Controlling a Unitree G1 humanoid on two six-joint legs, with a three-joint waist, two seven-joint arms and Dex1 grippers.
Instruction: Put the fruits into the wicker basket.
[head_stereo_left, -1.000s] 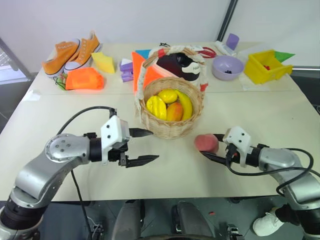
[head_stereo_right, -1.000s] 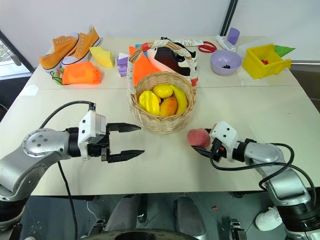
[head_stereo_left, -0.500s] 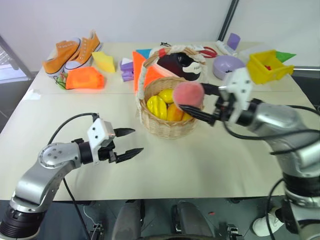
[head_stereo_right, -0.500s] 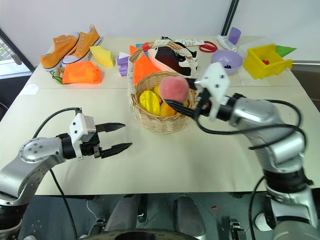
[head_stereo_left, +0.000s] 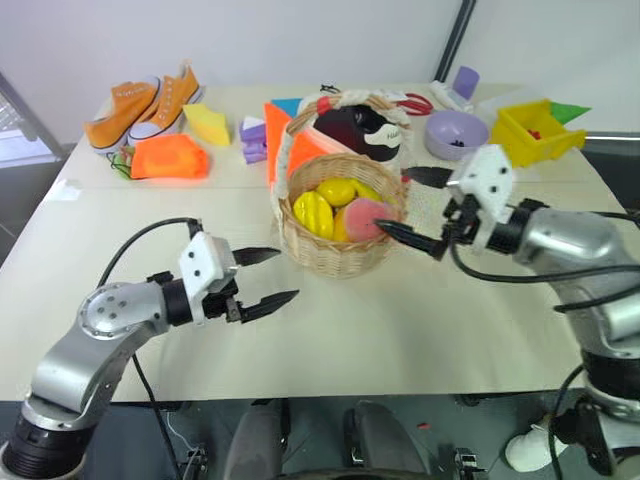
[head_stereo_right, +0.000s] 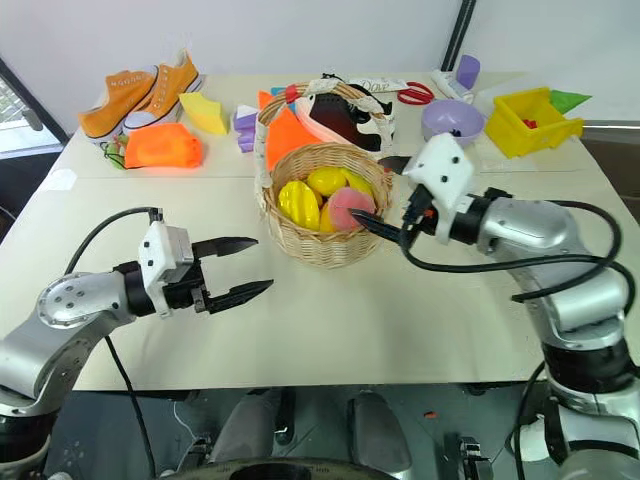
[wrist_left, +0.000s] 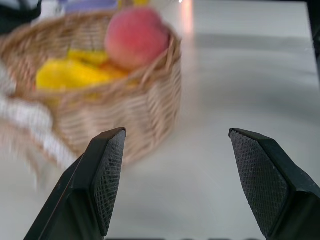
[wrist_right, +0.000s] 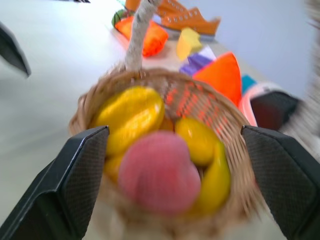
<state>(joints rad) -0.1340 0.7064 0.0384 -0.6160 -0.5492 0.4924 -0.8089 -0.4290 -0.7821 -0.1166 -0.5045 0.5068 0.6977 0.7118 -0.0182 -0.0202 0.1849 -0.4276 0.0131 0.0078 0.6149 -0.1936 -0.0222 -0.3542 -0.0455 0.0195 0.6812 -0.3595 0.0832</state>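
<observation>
**Peach dropped in: back the arm out cleanly**

The left gripper (head_stereo_left: 262, 276) hangs at the wicker basket's (head_stereo_left: 338, 252) eight o'clock, jaws spread, empty. The pink peach (head_stereo_left: 366, 216) lies in the basket against the yellow fruits (head_stereo_left: 313, 212). At three o'clock the right gripper (head_stereo_left: 417, 210) gapes wide. I'd draw it straight back, clear of rim and handle.
</observation>
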